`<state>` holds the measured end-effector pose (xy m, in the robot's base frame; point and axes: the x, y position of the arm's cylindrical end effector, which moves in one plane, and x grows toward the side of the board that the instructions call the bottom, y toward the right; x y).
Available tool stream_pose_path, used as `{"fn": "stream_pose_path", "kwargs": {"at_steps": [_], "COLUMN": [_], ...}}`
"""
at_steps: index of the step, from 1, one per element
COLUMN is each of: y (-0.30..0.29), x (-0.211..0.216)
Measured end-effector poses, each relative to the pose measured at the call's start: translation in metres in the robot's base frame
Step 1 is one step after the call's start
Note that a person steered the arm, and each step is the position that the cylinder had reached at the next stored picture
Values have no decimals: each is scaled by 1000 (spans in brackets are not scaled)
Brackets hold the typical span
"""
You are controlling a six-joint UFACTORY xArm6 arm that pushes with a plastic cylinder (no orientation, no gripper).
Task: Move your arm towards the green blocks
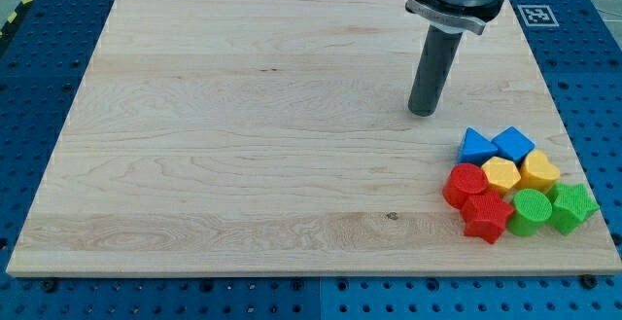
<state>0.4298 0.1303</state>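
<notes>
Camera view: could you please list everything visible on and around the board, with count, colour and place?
blue blocks: two, blue, top of the cluster at the view's lower right.
yellow blocks: two, yellow, middle of the cluster, just below the blue ones.
red blocks: two, red, one a cylinder and one a star, the cluster's left and bottom.
green blocks: two, green, one a cylinder and one a star, the cluster's right end.
wooden board: one, light wood, filling the view.
blue pegboard table: one, blue, around the board.
my tip: one, dark rod, above the cluster, touching no block.
</notes>
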Motion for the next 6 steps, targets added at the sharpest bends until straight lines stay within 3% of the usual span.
{"fn": "stream_pose_path", "kwargs": {"at_steps": [1, 4, 6], "y": [8, 145, 200], "x": [-2, 3, 85]}}
